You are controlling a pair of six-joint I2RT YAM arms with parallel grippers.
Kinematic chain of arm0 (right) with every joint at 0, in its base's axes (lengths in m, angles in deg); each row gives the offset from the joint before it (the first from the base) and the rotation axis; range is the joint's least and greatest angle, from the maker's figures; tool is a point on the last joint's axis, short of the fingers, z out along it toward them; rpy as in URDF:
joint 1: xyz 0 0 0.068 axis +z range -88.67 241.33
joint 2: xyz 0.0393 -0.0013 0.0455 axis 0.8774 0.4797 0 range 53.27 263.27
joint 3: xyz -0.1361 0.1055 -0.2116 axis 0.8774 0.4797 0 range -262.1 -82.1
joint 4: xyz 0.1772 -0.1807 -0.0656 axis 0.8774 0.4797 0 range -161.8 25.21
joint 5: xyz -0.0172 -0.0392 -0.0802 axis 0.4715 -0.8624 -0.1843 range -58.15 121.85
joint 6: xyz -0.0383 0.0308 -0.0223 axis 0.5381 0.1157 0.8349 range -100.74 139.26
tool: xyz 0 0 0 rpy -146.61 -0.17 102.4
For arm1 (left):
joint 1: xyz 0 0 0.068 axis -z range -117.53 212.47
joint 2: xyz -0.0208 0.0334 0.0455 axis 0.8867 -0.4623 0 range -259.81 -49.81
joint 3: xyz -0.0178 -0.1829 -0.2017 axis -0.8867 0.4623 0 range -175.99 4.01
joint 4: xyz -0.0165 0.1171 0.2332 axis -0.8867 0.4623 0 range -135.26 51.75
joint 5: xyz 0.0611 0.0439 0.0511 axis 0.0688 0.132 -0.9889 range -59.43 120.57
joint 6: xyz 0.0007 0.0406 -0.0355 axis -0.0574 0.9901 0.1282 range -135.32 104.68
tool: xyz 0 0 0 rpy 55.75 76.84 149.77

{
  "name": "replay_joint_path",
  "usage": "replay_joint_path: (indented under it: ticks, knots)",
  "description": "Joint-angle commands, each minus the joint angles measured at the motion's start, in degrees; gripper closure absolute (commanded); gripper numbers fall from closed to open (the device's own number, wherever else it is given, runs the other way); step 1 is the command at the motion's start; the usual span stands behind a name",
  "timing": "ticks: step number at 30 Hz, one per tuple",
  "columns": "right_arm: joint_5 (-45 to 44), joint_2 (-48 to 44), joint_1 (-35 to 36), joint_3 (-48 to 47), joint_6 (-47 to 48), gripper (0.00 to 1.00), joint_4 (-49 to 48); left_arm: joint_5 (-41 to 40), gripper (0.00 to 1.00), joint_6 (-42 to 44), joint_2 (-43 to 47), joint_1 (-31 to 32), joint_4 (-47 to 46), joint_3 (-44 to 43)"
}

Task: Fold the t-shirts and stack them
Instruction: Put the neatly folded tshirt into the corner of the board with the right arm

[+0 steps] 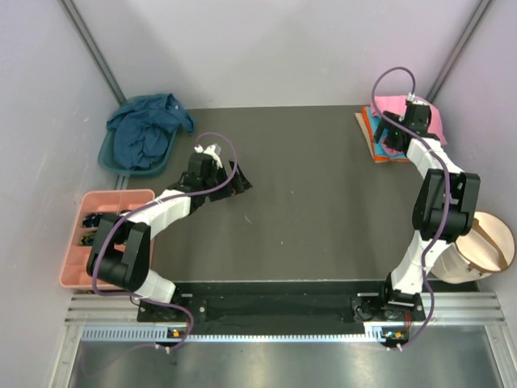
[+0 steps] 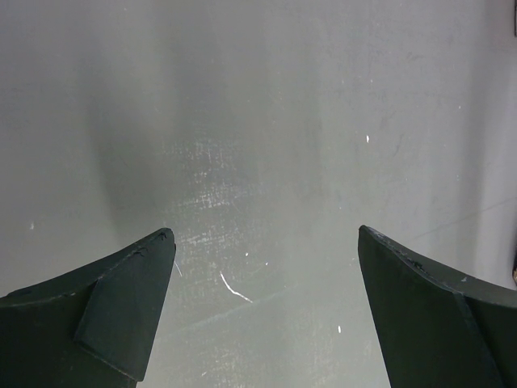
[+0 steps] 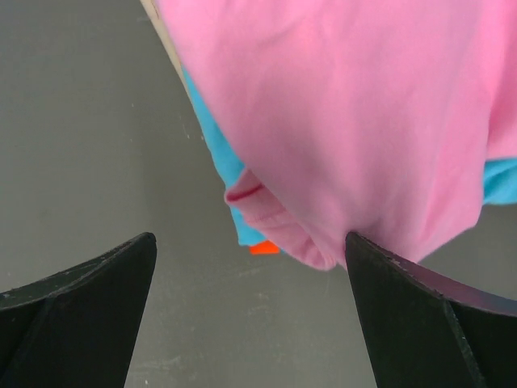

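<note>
Risks snagging and skewing the stack [image 1: 373, 137] at two o'clock, pink t-shirt [image 3: 363, 121] over turquoise t-shirt [image 3: 222, 162] and orange t-shirt [image 3: 264, 247], with right fingers [image 3: 97, 291] spread empty at its edge and left fingers [image 2: 121, 299], also spread, over bare table [image 1: 323, 210] short of the navy t-shirt [image 1: 145, 129] bunched in the ten-o'clock basin [image 1: 107, 158].

A dark table [image 1: 307, 218] carries a folded stack at the upper right of the top view: pink t-shirt [image 3: 363, 121] on top, then turquoise t-shirt [image 3: 218, 153] and orange t-shirt, with beige t-shirt lowest.
</note>
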Motion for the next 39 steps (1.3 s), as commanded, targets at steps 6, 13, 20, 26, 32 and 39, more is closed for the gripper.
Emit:
replay_joint_path:
  ticks: [6,13,20,26,32,39]
  knots:
    - [2.22,-8.35,1.48,3.79,-2.93,0.01,-0.69,1.56,0.01,0.44,1.16,-0.15,-3.15,0.77]
    - [3.18,-15.30,1.66,1.25,-3.02,0.01,-1.74,1.38,0.01,0.27,2.65,-0.15,-3.33,1.56]
    - [7.67,-14.68,2.79,0.18,-5.57,0.01,-1.48,-1.24,0.01,1.41,4.23,-0.15,-2.63,1.12]
    - [5.04,-21.53,9.47,8.35,-6.10,0.01,-4.29,-10.90,0.01,4.57,7.13,-0.15,-0.25,-1.16]
    - [0.81,-31.29,17.65,16.96,-6.10,0.01,-5.53,-20.31,0.01,6.42,11.96,-0.15,3.26,-0.74]
    - [-5.24,-45.52,24.15,30.92,-5.48,0.01,-6.85,-28.84,0.01,7.21,19.87,-0.15,2.21,4.72]
